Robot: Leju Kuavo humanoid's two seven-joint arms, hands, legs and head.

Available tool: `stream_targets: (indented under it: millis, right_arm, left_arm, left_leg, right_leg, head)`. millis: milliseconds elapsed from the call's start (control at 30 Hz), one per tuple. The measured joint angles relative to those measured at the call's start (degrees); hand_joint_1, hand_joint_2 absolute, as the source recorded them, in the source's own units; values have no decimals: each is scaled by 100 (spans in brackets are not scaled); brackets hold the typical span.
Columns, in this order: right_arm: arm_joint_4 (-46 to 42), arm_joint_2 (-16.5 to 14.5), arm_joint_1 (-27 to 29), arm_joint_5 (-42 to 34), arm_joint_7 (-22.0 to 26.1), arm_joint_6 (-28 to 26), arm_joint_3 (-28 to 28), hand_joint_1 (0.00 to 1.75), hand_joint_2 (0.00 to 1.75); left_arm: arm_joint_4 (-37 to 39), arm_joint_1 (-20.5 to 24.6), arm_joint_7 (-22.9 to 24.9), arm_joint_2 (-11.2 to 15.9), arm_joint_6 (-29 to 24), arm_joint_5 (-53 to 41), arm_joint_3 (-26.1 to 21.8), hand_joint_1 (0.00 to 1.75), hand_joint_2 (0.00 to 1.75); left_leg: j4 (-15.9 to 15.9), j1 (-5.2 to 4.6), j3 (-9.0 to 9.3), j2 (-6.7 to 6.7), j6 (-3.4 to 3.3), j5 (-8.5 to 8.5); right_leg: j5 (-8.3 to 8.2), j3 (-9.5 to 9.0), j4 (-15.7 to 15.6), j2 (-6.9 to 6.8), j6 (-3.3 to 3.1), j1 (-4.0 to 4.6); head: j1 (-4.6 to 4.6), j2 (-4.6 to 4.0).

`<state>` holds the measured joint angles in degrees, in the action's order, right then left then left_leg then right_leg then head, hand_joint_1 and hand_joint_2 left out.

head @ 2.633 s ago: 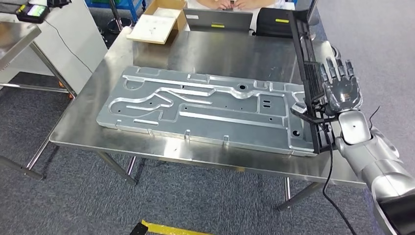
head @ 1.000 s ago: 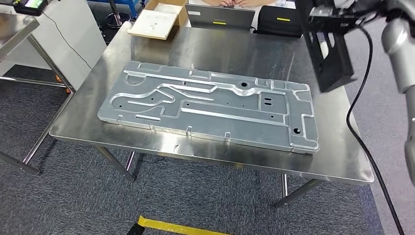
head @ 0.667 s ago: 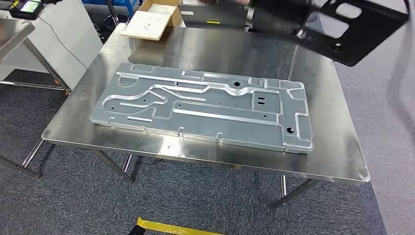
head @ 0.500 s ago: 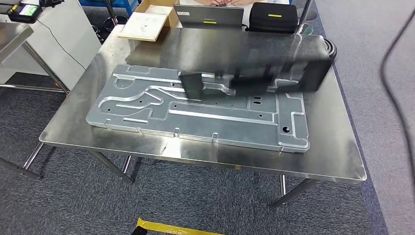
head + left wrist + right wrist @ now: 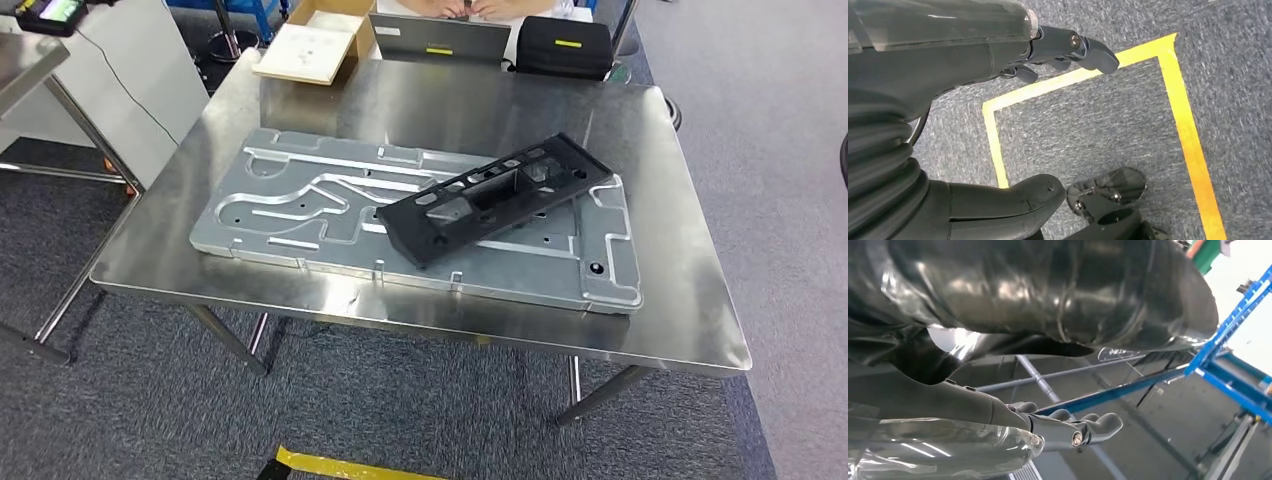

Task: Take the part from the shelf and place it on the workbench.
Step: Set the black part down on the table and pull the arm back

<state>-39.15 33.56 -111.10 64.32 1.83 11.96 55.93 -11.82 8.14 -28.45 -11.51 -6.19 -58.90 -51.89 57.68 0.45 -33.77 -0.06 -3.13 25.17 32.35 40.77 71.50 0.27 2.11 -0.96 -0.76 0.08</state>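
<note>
At the far left of the head view a white cabinet [image 5: 120, 70] stands beside the workbench [image 5: 680, 300], with a small device with a lit screen [image 5: 50, 12] on top of it. On the far left corner of the workbench sits an open cardboard box [image 5: 318, 42]. A large silver machined plate [image 5: 290, 215] lies flat along the middle of the bench, reaching from near its left side almost to its right side. The black part [image 5: 495, 196] lies on top of the right half of this plate, slanted, with its near-left end toward the bench's front and its far-right end toward the back; no hand touches it. Beyond the bench's far edge stand a grey laptop lid [image 5: 440, 38] and, to its right, a black case [image 5: 562, 48], with a person's hands [image 5: 478, 8] just behind the laptop.

In the left wrist view the left hand [image 5: 998, 100] hangs over grey carpet marked with yellow tape [image 5: 1188, 130]; its thumb and fingers are apart and hold nothing. In the right wrist view the right hand [image 5: 1048, 427] has its fingers stretched out loosely, with nothing between them, in front of blue shelf rails [image 5: 1218, 350].
</note>
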Motion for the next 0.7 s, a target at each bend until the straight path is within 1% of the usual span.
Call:
stream_targets:
  millis: [33, 67, 100, 133, 167, 200, 233, 300, 333, 367, 400, 433, 500, 533, 567, 600, 633, 667, 700]
  right_arm:
    - [0, 61, 45, -130, -10, -160, 6, 0, 0]
    - [-7, 126, 104, -273, -14, -348, 3, 0, 0]
    - [-29, 198, 172, -419, -14, -558, -6, 0, 0]
    - [-69, 278, 252, -566, -15, -781, -26, 0, 0]
    - [-136, 370, 353, -713, -21, -1022, -61, 0, 0]
    - [-228, 457, 480, -845, -28, -1252, -108, 0, 0]
    - [-326, 542, 623, -951, -40, -1441, -161, 0, 0]
    - [-511, 691, 910, -1116, -79, -1696, -277, 0, 0]
    - [-593, 763, 1054, -1207, -103, -1809, -354, 0, 0]
    - [-685, 826, 1221, -1319, -132, -1964, -455, 0, 0]
    - [-795, 878, 1417, -1446, -164, -2169, -588, 0, 0]
    - [-926, 929, 1655, -1573, -193, -2422, -753, 0, 0]
    - [-1192, 1034, 2231, -1763, -255, -2931, -1130, 0, 0]
    - [-1320, 1085, 2573, -1817, -275, -3166, -1354, 0, 0]
    - [-1439, 1131, 2923, -1841, -280, -3370, -1602, 0, 0]
    - [-1557, 1171, 3271, -1842, -259, -3549, -1888, 0, 0]
    - [-1664, 1205, 3582, -1824, -219, -3682, -2180, 0, 0]
    - [-1757, 1239, 3841, -1801, -174, -3769, -2463, 0, 0]
    - [-1836, 1273, 4051, -1781, -137, -3823, -2728, 0, 0]
  left_arm:
    - [0, -1, 0, -1, 0, -1, 0, 0, 175]
    - [0, -3, 0, -1, 0, -1, 0, 0, 175]
    - [0, -3, -1, -1, -1, -1, 0, 0, 175]
    - [0, -3, -1, -1, -1, -1, 0, 0, 175]
    - [0, -2, -1, -1, -2, -1, -1, 0, 175]
    - [0, 0, -1, -1, -2, 0, -1, 0, 175]
    - [0, 5, -1, 1, -2, 1, -2, 0, 131]
    - [0, 15, -1, 3, -3, 6, -2, 0, 44]
    - [0, 17, 3, 5, -8, 8, -2, 0, 0]
    - [0, 16, 12, 7, -15, 13, -2, 0, 0]
    - [0, 15, 30, 10, -24, 17, -2, 0, 0]
    - [0, 16, 56, 15, -36, 22, -2, 0, 0]
    - [0, 18, 106, 21, -64, 32, -2, 0, 0]
    - [0, 16, 125, 24, -79, 34, -2, 0, 0]
    - [0, 12, 135, 29, -90, 35, -2, 0, 0]
    - [0, 8, 143, 37, -95, 35, -2, 0, 0]
    - [0, 7, 147, 49, -96, 34, -2, 0, 0]
    - [0, 7, 149, 65, -96, 32, -2, 0, 0]
    - [0, 7, 158, 81, -101, 25, -2, 0, 0]
  left_leg:
    - [3, 0, 1, 2, -1, 1]
    - [9, 0, 2, 3, -1, 2]
    - [19, 0, 4, 1, 2, 6]
    - [33, 0, 7, -3, 10, 14]
    - [47, -5, 7, -8, 25, 25]
    - [64, -12, 3, -12, 47, 37]
    - [74, -19, -2, -12, 70, 44]
    - [73, -26, -8, -10, 116, 45]
    - [74, -27, -13, -8, 143, 54]
    - [119, -26, -31, -8, 172, 98]
    - [247, -26, -85, -7, 198, 190]
    - [498, -24, -196, -7, 219, 343]
    - [1251, -19, -536, -8, 238, 698]
    - [1567, -19, -689, -8, 239, 801]
    - [1698, -19, -757, -8, 233, 799]
    - [1593, -20, -715, -8, 219, 686]
    - [1262, -22, -562, -9, 196, 491]
    - [832, -29, -364, -11, 165, 302]
    - [452, -40, -180, -11, 139, 162]
  right_leg:
    - [57, 124, 251, -1, 16, -5]
    - [4, 157, 303, -3, 24, -13]
    - [-155, 74, 120, -6, 25, -21]
    - [-379, -108, -257, -11, 17, -28]
    - [-544, -311, -667, -18, 0, -26]
    - [-667, -472, -1008, -18, -23, -12]
    - [-717, -564, -1214, -14, -46, 5]
    - [-719, -577, -1283, 1, -90, 33]
    - [-729, -581, -1294, 1, -119, 16]
    - [-743, -591, -1315, 1, -153, -1]
    - [-759, -601, -1339, 0, -189, -19]
    - [-772, -611, -1359, -1, -217, -33]
    - [-775, -613, -1366, 2, -240, -24]
    - [-774, -614, -1365, 3, -241, -18]
    - [-773, -615, -1363, 3, -241, -12]
    - [-770, -617, -1359, 3, -238, -5]
    - [-766, -619, -1352, -1, -232, 1]
    - [-759, -618, -1344, -8, -222, 4]
    - [-751, -611, -1332, -14, -205, 14]
  head:
    - [0, 0]
    - [0, 0]
    - [0, 1]
    - [0, 0]
    - [0, 0]
    - [1, 0]
    - [2, 0]
    - [2, 1]
    - [3, 1]
    - [3, 1]
    - [4, 1]
    - [6, 1]
    - [7, 0]
    - [7, 0]
    - [7, 0]
    - [7, 1]
    - [7, 1]
    - [6, 1]
    - [6, 1]
